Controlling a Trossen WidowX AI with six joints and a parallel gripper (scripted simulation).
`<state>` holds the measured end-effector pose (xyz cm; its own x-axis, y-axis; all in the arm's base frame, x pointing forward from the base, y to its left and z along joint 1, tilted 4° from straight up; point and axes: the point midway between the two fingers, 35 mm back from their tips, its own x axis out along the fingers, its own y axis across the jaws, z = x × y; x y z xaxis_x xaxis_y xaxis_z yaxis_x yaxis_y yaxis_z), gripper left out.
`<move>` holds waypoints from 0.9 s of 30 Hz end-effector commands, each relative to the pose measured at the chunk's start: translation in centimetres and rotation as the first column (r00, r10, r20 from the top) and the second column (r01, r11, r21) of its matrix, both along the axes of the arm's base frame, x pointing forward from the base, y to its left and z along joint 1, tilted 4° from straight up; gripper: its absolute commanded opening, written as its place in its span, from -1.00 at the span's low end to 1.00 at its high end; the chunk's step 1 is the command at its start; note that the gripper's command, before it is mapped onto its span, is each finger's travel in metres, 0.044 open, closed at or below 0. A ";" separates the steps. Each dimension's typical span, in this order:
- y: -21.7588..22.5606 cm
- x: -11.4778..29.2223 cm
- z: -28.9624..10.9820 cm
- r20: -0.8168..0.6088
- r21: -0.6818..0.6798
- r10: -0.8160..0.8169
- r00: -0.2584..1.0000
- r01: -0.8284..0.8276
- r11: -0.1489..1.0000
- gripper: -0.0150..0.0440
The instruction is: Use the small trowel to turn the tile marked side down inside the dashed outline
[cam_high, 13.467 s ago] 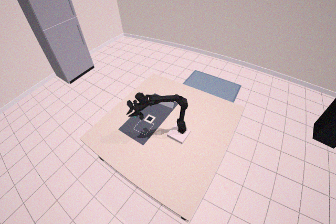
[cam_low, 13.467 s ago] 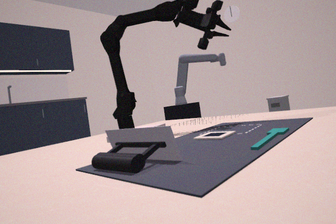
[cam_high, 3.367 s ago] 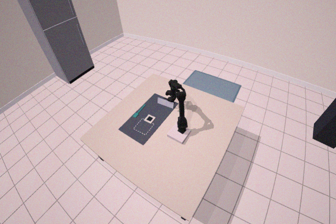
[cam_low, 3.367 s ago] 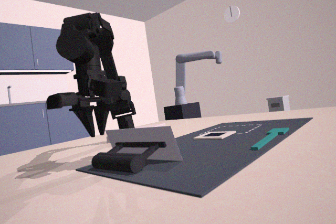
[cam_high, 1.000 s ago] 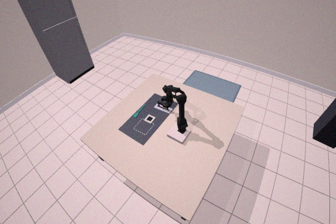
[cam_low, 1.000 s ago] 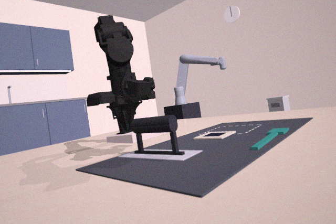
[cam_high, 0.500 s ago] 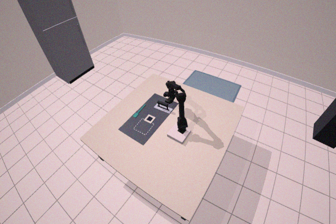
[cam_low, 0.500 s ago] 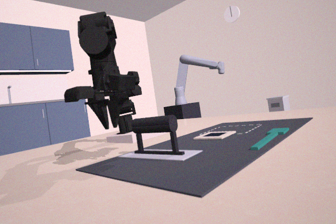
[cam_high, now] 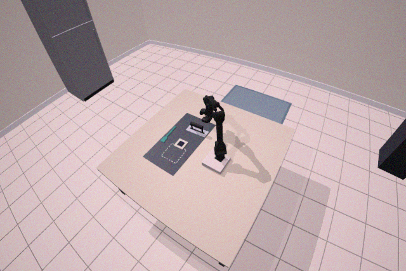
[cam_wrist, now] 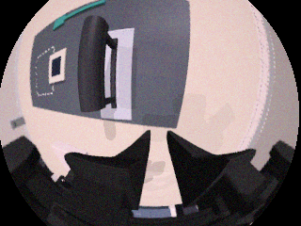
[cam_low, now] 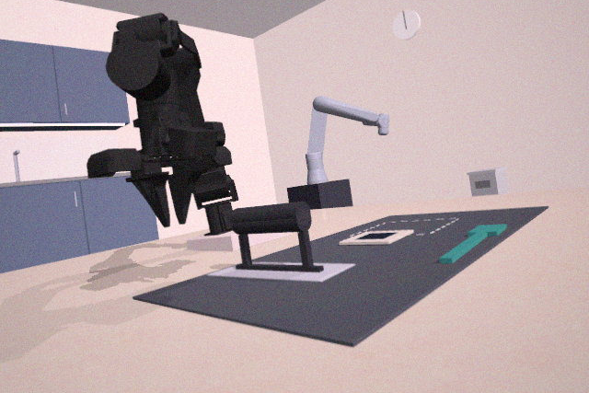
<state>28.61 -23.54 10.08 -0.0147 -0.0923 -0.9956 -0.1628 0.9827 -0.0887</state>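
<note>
The trowel [cam_high: 196, 125] [cam_low: 271, 219] [cam_wrist: 93, 63] stands on the dark mat [cam_high: 152, 156] [cam_low: 361, 294] [cam_wrist: 157, 56]. Its white blade [cam_low: 285, 271] lies flat and its dark handle sits on two posts above it. The white tile [cam_high: 181, 143] [cam_low: 375, 236] [cam_wrist: 56, 66] lies flat with its dark marked square facing up, next to the dashed outline [cam_high: 161, 155] [cam_low: 430, 218]. My gripper [cam_high: 205, 118] [cam_low: 173, 222] [cam_wrist: 158, 134] hangs over the table just off the mat's edge, beside one end of the handle. Its fingers are nearly together and hold nothing.
A teal tool lies on the mat's far side. My arm's base [cam_high: 216, 163] stands on the table beside the mat. A grey arm on a dark block [cam_low: 328, 141] stands beyond the table. A fridge [cam_high: 68, 41] stands far off.
</note>
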 end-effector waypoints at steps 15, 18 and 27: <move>0.0 0.0 0.0 0.000 0.000 0.000 1.000 0.000 1.000 -0.15; 0.0 0.0 0.0 0.000 0.000 0.000 1.000 0.000 1.000 -0.24; 0.0 0.0 0.0 0.000 0.000 0.000 1.000 0.000 1.000 -0.49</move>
<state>28.61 -23.54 10.08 -0.0147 -0.0922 -0.9956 -0.1627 0.9827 -0.0886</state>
